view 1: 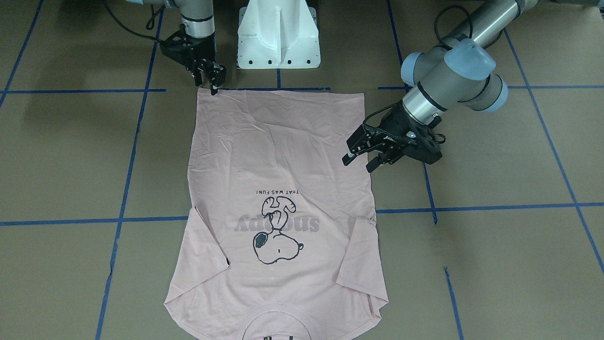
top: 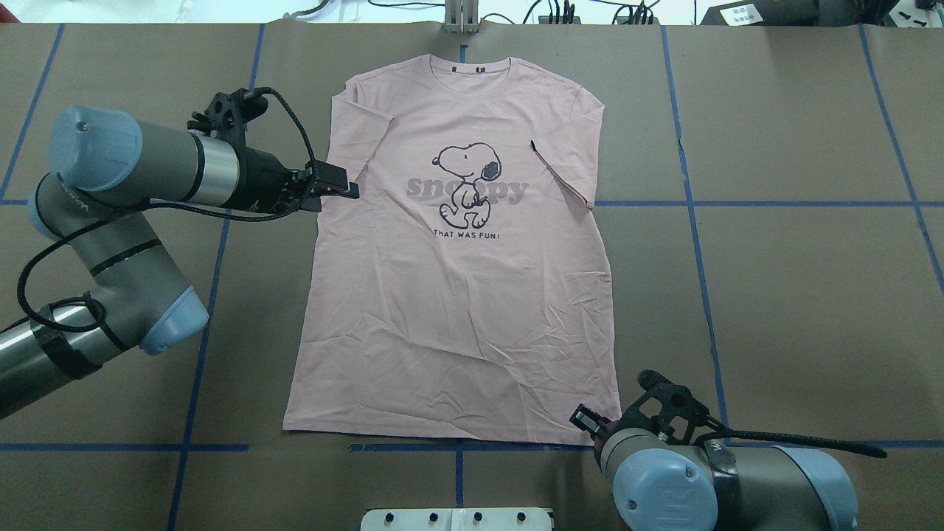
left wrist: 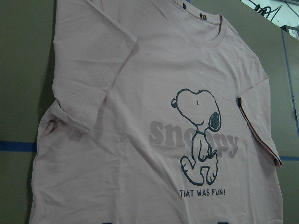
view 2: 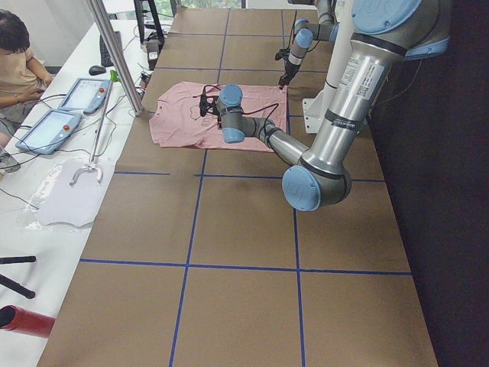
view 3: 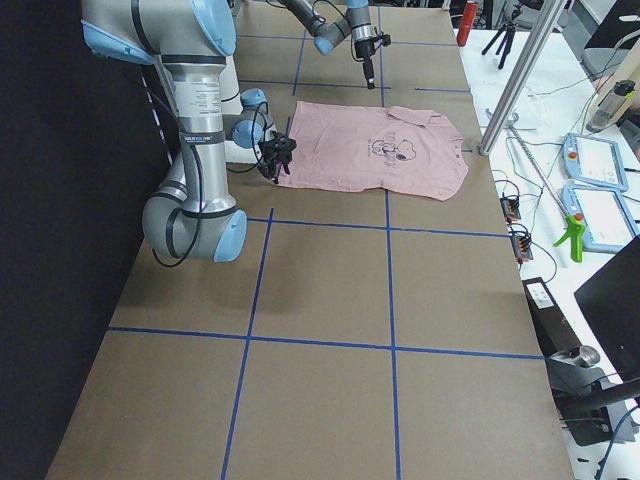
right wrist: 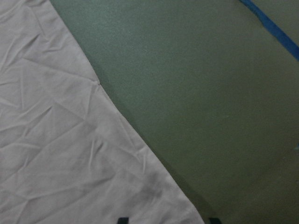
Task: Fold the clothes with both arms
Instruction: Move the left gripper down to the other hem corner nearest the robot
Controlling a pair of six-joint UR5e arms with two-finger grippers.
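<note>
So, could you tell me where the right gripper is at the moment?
In the front-facing view the right gripper is at the upper left, beside the white base, at the T-shirt's hem corner.

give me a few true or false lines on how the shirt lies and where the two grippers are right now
1. The T-shirt lies flat with its dog print facing up. True.
2. The sleeves are spread straight out to the sides. False: both are folded inward onto the shirt's front.
3. The left gripper is open at the shirt's side edge. True.
4. The right gripper is shut on the collar. False: its fingertips are apart and it sits at a hem corner, at the end nearest the white base.
</note>
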